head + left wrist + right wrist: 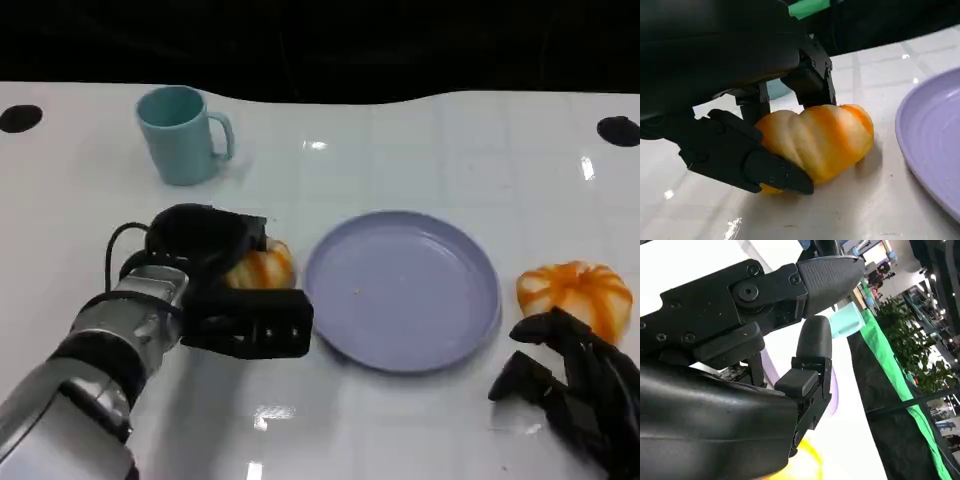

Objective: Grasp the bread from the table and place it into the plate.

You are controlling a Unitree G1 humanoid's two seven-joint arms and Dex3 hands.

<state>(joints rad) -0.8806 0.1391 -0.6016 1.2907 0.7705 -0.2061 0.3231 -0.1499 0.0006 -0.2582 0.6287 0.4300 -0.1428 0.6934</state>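
While our left hand (235,290) grips the unmarked bread (815,140) beside the plate (400,290), our right hand (570,385) rests empty, fingers apart; we see no writing.

A glossy white worktop (420,140) is marked with a faint grid of pale lines. The plate (403,290) is coloured lavender, the mug (182,134) pale teal. Both bread rolls (262,268) (575,293) are striped orange and cream. Each robot hand (225,290) (575,390) is black.
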